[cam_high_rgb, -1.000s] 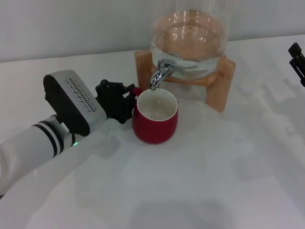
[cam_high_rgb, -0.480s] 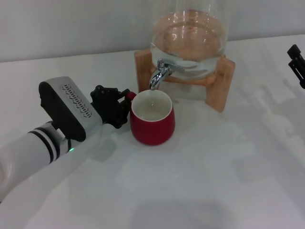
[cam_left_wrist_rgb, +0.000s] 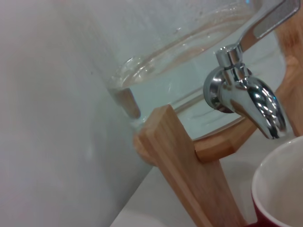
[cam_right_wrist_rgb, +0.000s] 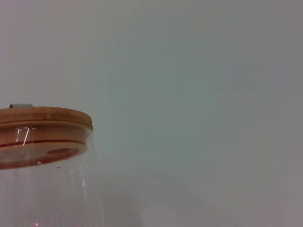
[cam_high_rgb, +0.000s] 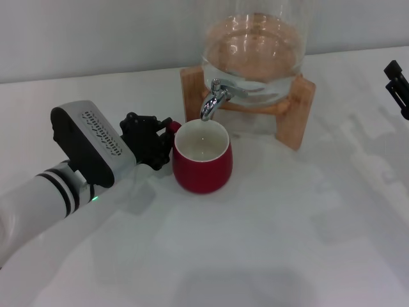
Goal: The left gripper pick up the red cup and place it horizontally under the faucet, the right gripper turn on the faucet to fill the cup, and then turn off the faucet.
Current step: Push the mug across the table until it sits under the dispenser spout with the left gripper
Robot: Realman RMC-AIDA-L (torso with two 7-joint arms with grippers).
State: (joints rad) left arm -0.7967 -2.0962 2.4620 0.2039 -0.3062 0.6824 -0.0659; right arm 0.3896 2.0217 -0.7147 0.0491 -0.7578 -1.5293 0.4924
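The left gripper [cam_high_rgb: 155, 142] clamps the handle side of the red cup [cam_high_rgb: 202, 163], which stands upright on the table [cam_high_rgb: 287, 243] (mouth directly beneath the faucet [cam_high_rgb: 213, 99]).

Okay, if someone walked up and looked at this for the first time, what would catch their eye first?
Probably the red cup, upright on the white table right below the faucet of a glass jar on a wooden stand. The left gripper is at the cup's handle side; the right gripper sits at the far right edge.
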